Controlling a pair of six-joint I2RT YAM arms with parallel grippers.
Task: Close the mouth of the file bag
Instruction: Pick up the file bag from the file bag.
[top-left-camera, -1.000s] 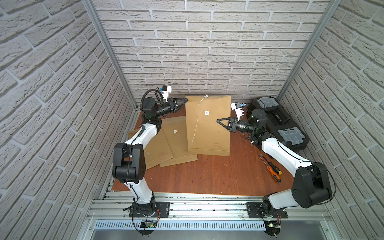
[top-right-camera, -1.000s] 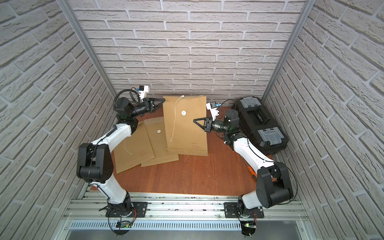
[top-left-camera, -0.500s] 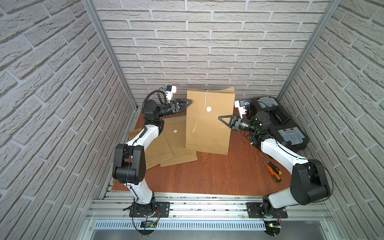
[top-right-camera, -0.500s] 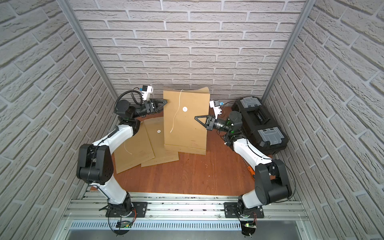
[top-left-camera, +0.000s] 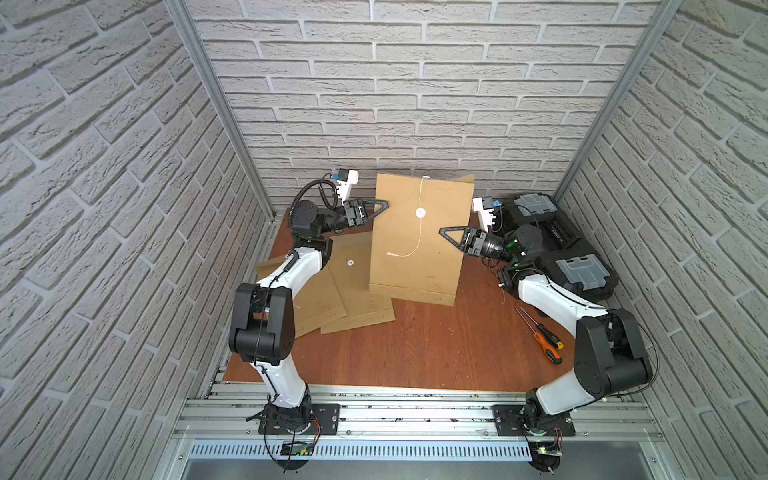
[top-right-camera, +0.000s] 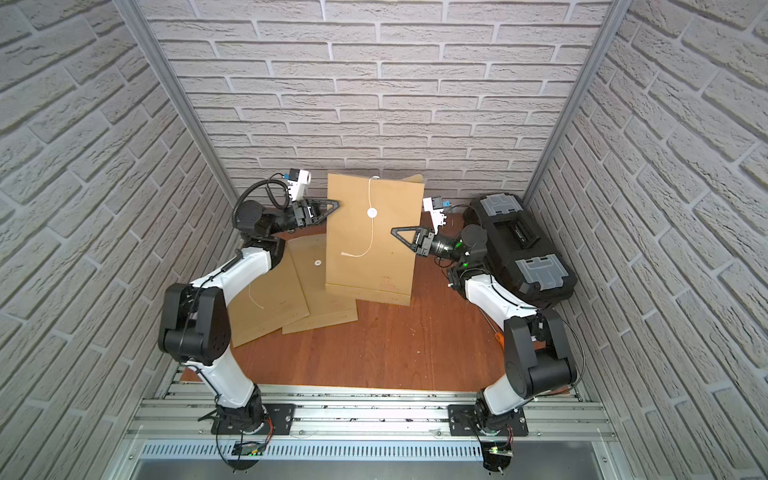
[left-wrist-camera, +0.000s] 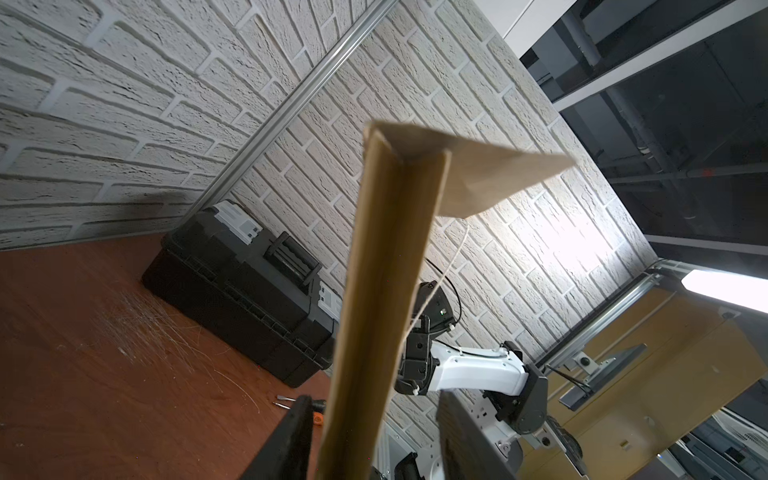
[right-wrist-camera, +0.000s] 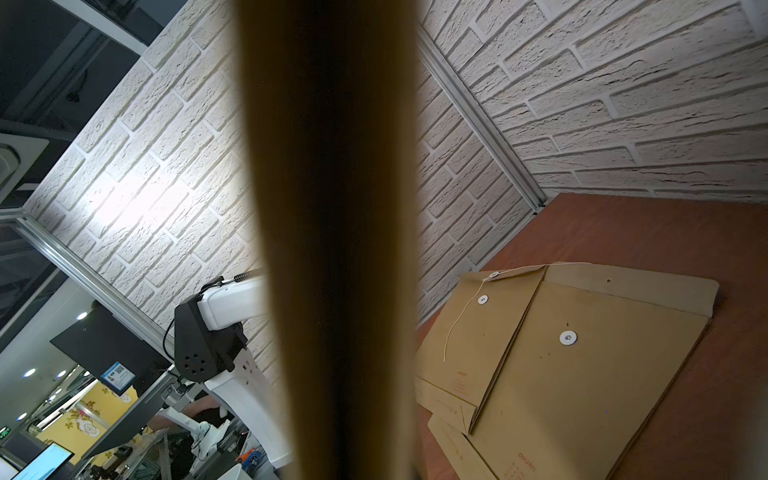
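File bag upright, flap not folded down

File bag (top-left-camera: 415, 257) is held upright in the air above the desk (top-left-camera: 415, 357), its bottom edge over spare envelopes (top-left-camera: 353, 299) lying flat toward the left edge. Right claw (top-left-camera: 442, 230) is pinched tight on the bag's right edge. Left claw (top-left-camera: 386, 203) straddles the bag's left edge, jaws apart, not clamped. Flap (top-left-camera: 467, 190) juts rearward off the top. String (top-left-camera: 419, 237) hangs loose down the front past the white button (top-left-camera: 420, 213). Toolbox (top-left-camera: 557, 249) sits in the rear right corner.
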